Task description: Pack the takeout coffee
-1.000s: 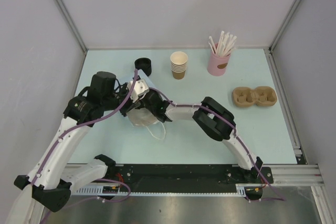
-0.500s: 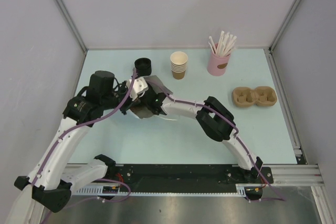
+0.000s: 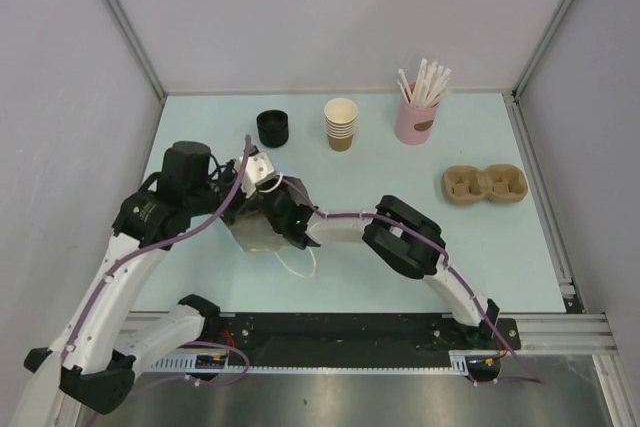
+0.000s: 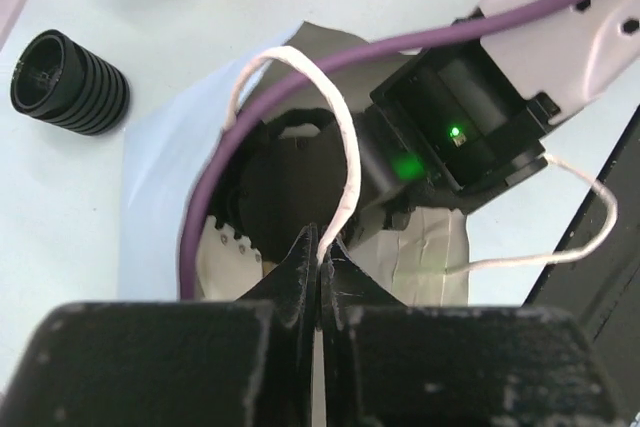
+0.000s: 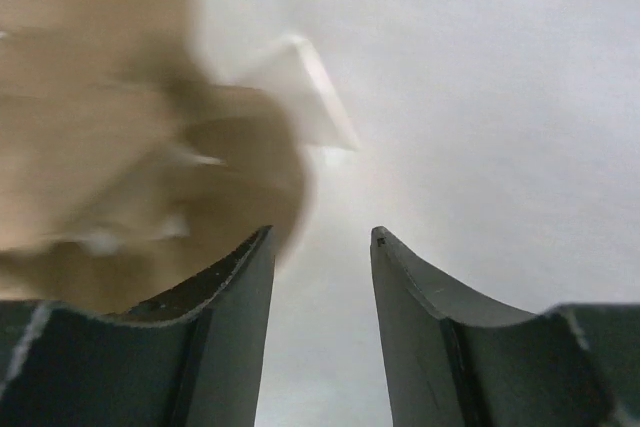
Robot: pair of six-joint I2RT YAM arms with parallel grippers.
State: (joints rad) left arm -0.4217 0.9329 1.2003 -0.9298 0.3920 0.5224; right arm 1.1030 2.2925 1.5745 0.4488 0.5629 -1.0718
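1. Left gripper [image 4: 318, 252]: jaws pressed together, pinching the white twisted-cord handle [image 4: 345, 147] of the creased white paper bag [image 4: 430, 257]. This pinch lifts the handle and holds the bag mouth open
2. Right gripper [image 5: 320, 237]: reached in through the bag mouth. Jaws are spread part-way with nothing between them, and only pale bag wall lies ahead
3. Takeout coffee [image 5: 120, 177]: visible only in the right wrist view, as a blurred brown form just beside the finger at the left of that view and outside the gap. I judge it to be the small brown kraft paper cup, inside the bag. Its black lid cannot be made out, and from overhead my arms and the bag cover it
4. Step in hand, as a judgement: release stage of bagging, with the cup set down and not gripped
5. Next move calls for drawing the right gripper straight back out through the mouth, clear of the cup and the paper wall. Keep the left pinch on until the fingers are out
6. Not for packing: black ribbed cylinder [image 3: 271, 128] and stack of lidless brown paper cups [image 3: 341, 124], both well apart from the bag
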